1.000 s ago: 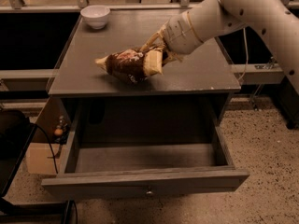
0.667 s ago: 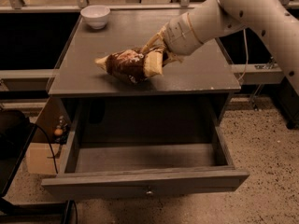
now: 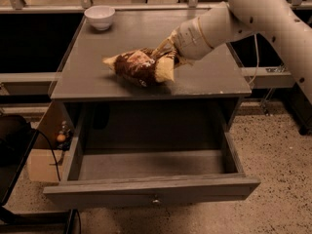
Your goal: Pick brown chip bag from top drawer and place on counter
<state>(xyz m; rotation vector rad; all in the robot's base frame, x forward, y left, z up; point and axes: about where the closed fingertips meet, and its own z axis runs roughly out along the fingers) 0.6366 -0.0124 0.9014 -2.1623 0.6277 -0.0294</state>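
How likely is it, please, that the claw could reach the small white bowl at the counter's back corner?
Probably yes: the claw rests at the crinkled brown chip bag on the grey counter, with only bare surface between it and the round white bowl.

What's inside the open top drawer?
Only its bare floor shows in the top drawer; the back is hidden under the counter. The brown chip bag lies on the counter, hand at its tan end.

Gripper (image 3: 165, 57) at bag (image 3: 139, 68); bowl (image 3: 100, 17) far back-L

White bowl (image 3: 100, 16) back-left; cardboard box (image 3: 40, 165), probably, on floor left.
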